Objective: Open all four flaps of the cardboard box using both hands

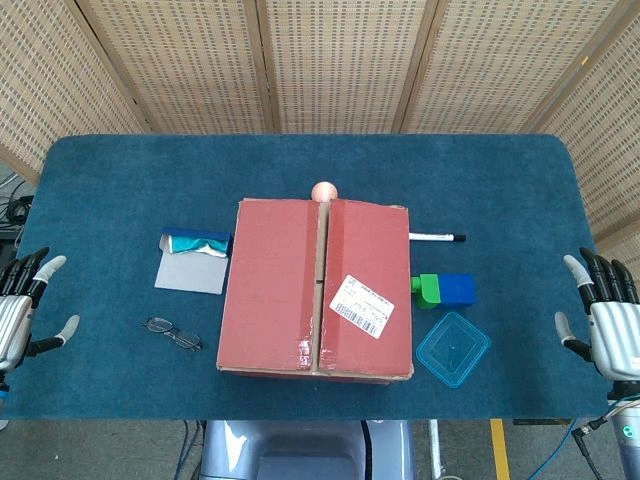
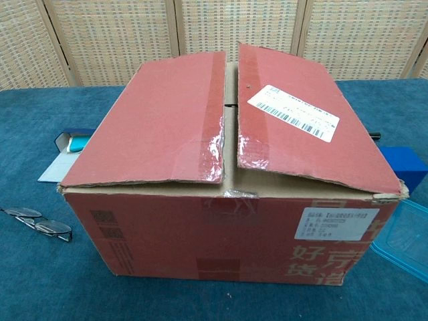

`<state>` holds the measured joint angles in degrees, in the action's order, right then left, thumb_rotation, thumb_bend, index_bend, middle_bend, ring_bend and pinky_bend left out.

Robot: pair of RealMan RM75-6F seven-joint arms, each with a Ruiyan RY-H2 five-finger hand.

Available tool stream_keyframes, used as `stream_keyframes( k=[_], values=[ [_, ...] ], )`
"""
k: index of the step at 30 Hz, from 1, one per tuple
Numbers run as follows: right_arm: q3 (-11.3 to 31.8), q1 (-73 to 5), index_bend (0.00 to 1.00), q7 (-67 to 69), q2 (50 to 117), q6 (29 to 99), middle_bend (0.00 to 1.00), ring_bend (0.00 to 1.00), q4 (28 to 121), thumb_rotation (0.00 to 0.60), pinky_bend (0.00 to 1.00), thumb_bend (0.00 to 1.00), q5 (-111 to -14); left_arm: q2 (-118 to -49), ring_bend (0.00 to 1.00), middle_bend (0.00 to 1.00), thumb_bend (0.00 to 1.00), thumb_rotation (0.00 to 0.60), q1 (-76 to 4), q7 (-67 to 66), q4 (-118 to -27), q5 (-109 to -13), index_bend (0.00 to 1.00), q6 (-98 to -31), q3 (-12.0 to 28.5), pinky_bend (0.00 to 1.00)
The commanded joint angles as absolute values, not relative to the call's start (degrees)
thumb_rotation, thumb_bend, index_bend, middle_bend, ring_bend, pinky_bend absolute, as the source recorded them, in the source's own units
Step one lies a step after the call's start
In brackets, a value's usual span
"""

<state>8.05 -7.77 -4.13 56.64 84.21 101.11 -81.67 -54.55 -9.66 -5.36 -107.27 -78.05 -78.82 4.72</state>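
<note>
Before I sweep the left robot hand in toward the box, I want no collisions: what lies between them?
In the head view, eyeglasses lie on the cloth between the left robot hand and the cardboard box.

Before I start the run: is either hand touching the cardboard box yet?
No, the left hand and right hand sit at the table's side edges, apart from the cardboard box.

The box (image 1: 316, 288) fills the middle of the tabletop (image 1: 300, 165). At its 9 o'clock lie a pouch (image 1: 195, 260) and glasses (image 1: 172, 333), narrowing the left hand's (image 1: 22, 310) way in. At 3 o'clock a pen (image 1: 437, 237), blocks (image 1: 446, 290) and a blue lid (image 1: 452, 348) crowd the right hand's (image 1: 608, 320) side. At 12 o'clock, a ball (image 1: 324, 191) touches the box (otherwise bare cloth). Both tabletop ends lie open.
</note>
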Motion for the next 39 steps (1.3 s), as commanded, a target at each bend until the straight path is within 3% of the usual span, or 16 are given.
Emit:
stream_keyframes(
  k=[1, 15, 22, 30, 39],
  values=[
    [8.05, -7.84, 0.09, -4.24, 56.68, 84.07, 0.04, 0.0, 101.13, 0.6, 0.0, 0.47, -81.59, -54.66, 0.0, 0.0, 0.35, 0.513, -9.74, -5.38, -107.15, -78.05, 0.11, -78.77, 4.75, 0.0],
    [7.93, -7.46, 0.09, -4.36, 56.3, 84.69, 0.04, 0.0, 101.73, 0.6, 0.0, 0.47, -81.97, -55.13, 0.0, 0.0, 0.35, 0.511, -9.87, -5.0, -106.62, -78.64, 0.11, -79.07, 4.83, 0.0],
    [8.05, -7.76, 0.09, -3.38, 56.37, 84.4, 0.05, 0.0, 101.49, 0.6, 0.0, 0.48, -82.35, -54.82, 0.0, 0.0, 0.35, 0.511, -9.94, -5.28, -106.85, -78.63, 0.16, -78.62, 4.56, 0.0],
    [9.38, -10.27, 0.11, 0.75, 54.63, 83.18, 0.1, 0.0, 102.38, 0.6, 0.0, 0.74, -85.72, -54.61, 0.0, 0.0, 0.36, 0.511, -10.35, -6.17, -107.2, -78.53, 0.18, -78.01, 4.53, 0.0],
    [11.31, -16.28, 0.22, 9.1, 51.43, 78.04, 0.17, 0.0, 105.23, 0.6, 0.0, 0.98, -90.6, -54.8, 0.0, 0.0, 0.36, 0.513, -11.29, -8.12, -107.51, -79.37, 0.18, -76.22, 3.71, 0.0]
  ],
)
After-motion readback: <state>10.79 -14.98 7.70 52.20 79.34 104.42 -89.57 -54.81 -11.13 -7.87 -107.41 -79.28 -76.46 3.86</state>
